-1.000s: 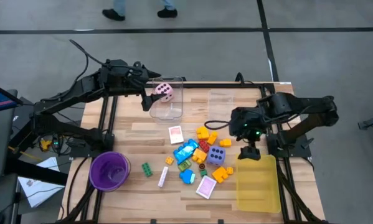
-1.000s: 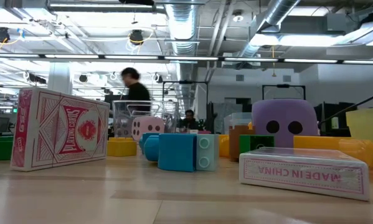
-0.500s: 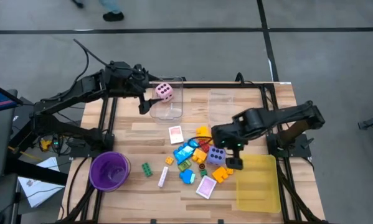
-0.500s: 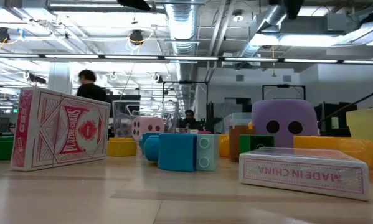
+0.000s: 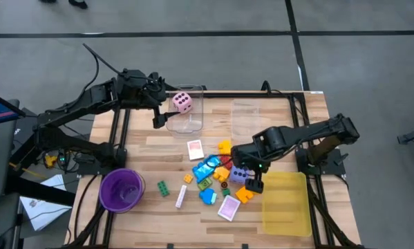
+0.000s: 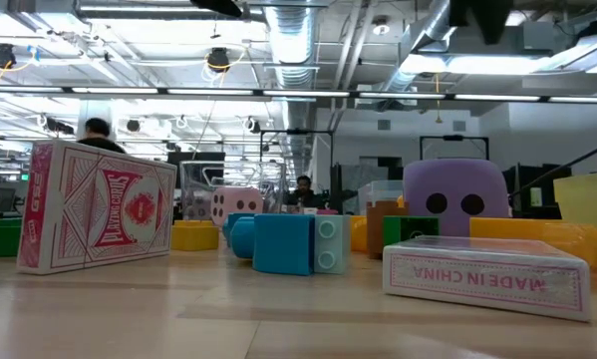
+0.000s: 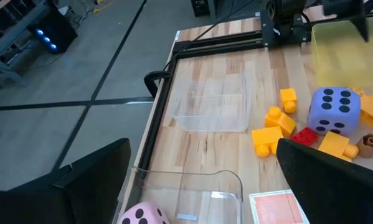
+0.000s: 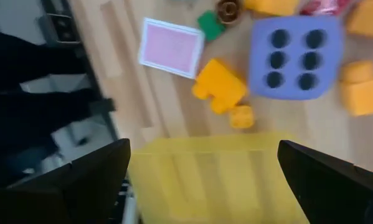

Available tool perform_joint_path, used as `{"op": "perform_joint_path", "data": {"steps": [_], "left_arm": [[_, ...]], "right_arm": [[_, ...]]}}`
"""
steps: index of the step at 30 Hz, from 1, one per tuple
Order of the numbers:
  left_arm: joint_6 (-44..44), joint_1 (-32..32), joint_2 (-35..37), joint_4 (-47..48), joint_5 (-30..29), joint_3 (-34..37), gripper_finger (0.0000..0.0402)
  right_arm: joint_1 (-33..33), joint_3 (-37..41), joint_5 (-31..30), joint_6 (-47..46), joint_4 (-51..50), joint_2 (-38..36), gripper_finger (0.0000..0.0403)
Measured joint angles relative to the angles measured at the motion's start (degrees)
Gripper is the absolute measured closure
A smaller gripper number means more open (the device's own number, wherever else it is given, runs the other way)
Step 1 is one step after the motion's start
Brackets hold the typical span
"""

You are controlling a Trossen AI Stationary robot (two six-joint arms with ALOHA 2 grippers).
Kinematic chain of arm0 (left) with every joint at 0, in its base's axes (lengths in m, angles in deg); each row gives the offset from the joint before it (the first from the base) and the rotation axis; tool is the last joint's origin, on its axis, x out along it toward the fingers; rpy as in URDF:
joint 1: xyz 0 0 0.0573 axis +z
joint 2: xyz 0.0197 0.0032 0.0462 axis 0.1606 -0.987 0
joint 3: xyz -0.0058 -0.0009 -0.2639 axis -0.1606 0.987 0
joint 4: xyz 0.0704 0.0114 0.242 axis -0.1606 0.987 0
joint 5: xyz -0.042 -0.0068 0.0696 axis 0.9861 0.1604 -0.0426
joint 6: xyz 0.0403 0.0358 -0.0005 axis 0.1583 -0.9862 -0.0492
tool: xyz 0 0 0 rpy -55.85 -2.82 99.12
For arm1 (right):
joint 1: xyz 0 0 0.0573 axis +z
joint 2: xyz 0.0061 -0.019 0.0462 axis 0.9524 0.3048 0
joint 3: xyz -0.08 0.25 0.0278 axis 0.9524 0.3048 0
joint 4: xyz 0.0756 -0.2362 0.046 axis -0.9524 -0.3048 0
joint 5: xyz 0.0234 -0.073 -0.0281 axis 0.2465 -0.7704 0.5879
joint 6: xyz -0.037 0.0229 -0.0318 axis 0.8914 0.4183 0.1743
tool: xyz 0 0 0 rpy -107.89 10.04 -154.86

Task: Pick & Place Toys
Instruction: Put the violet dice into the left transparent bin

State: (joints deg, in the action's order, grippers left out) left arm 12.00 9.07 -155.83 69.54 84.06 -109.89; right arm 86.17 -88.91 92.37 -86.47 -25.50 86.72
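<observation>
Now the right gripper (image 5: 251, 181) hovers with its two fingers spread wide and holding nothing, just over the purple dotted die (image 5: 240, 172) and beside the yellow plastic tray (image 5: 286, 207). The left gripper (image 5: 162, 108), also wide open and empty, waits at the far left corner of the wooden table (image 5: 144, 149), next to the clear plastic box (image 5: 186, 123) where the pink dotted die (image 5: 182, 102) sits. Most small plastic blocks (image 5: 213, 173) and flat pink-white card packs (image 5: 195, 149) lie in a loose heap at the table's middle, while one green block (image 5: 163, 187) lies apart, near the purple round cup (image 5: 121, 190).

Overhead camera looks straight down; low camera sits at tabletop level. Both share the purple die (image 5: 240, 172) (image 6: 455, 190), as do wrist cameras
</observation>
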Motion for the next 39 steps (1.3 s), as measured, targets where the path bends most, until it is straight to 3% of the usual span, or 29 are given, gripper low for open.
{"op": "perform_joint_path", "data": {"steps": [5, 9, 16, 27, 39], "left_arm": [[0.17, 0.02, 0.0, -0.05, -0.13, 0.0, 0.0002], [0.39, 0.02, 0.0, -0.3, -1.1, 0.0, 0.0002], [0.47, 0.02, 0.0, -0.22, -2.23, 0.0, 0.0002], [0.63, 0.02, 0.0, 1.85, -4.09, 0.0, 0.0002], [0.63, 0.02, 0.0, 3.26, -4.17, 0.0, 0.0002]], "right_arm": [[-1.07, 8.19, 1.05, -2.77, 6.85, -5.93, 0.0003], [-2.86, 10.11, -5.29, -1.03, 7.59, -6.79, 0.0003], [-1.81, 10.2, -14.88, 7.25, 10.76, -1.9, 0.0003], [-0.37, 10.22, -16.41, 8.0, 11.23, 6.99, 0.0003], [0.06, 21.87, -17.11, 4.41, 21.33, 4.32, 0.0003]]}}
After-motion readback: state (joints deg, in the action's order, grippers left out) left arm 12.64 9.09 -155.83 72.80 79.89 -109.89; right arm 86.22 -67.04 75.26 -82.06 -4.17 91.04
